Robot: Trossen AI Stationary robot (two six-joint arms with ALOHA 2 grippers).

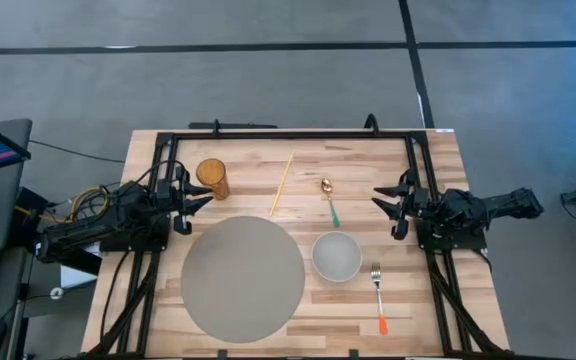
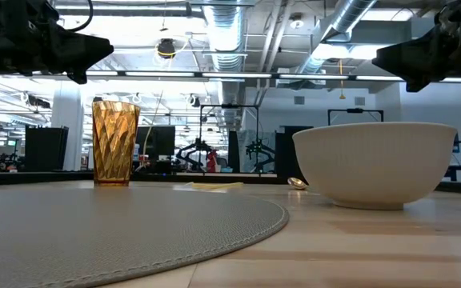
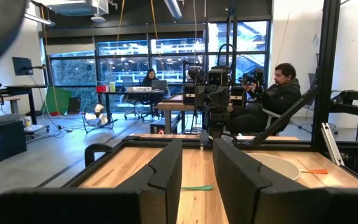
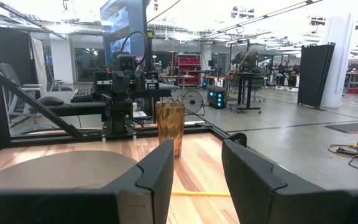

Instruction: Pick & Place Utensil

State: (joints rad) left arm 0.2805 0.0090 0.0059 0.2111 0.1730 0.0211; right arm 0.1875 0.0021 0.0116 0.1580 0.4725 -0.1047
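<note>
A fork (image 1: 378, 297) with an orange handle lies on the table near the front right. A gold spoon (image 1: 329, 199) with a green handle lies behind the white bowl (image 1: 337, 256); its green handle also shows in the left wrist view (image 3: 194, 187). A yellow chopstick (image 1: 282, 184) lies at the back. An amber cup (image 1: 213, 178) stands at the back left. A round grey placemat (image 1: 242, 277) lies in the middle. My left gripper (image 1: 200, 195) is open and empty at the left. My right gripper (image 1: 385, 200) is open and empty at the right.
A black frame (image 1: 288, 134) runs along the table's far edge and down both sides. Bare wood lies between the chopstick and the spoon and in front of the bowl. People sit at desks in the room beyond the table (image 3: 278, 87).
</note>
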